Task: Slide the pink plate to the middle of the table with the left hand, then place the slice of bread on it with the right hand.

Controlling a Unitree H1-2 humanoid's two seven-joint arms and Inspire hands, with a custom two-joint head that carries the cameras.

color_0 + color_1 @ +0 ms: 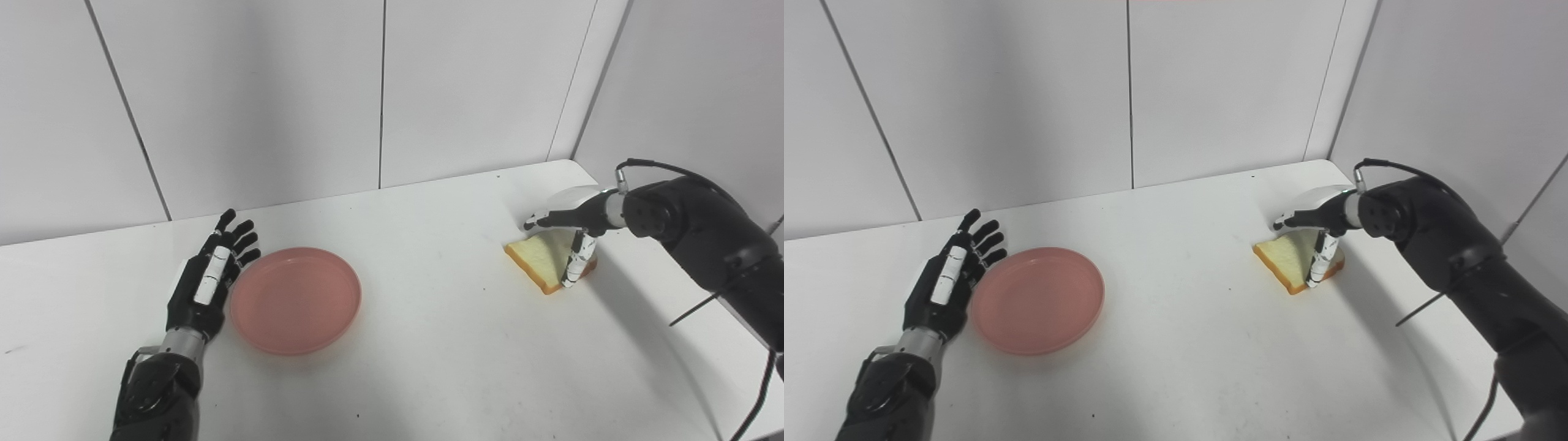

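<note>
My left hand (205,283) stands on its edge, fingers spread, against the left rim of the pink plate (296,300), holding nothing; the plate sits left of the middle of the surface (429,343), so I judge the slide may not be finished. My right hand (566,236) is down over the slice of bread (539,260), which lies near the far right corner. One finger reaches down across the near crust and the others curl over the far side, but I cannot tell whether they are truly pinching the slice or only touching it. The risks I see start there. The slice looks thin and soft, so a squeeze on one edge could fold or tear it, and a shallow hold could let it droop and slip free on the way over. The plate is well apart from the bread, a long carry. If my left hand pushes off-centre, the plate could spin away instead of travelling straight, and my two hands could meet over it.
</note>
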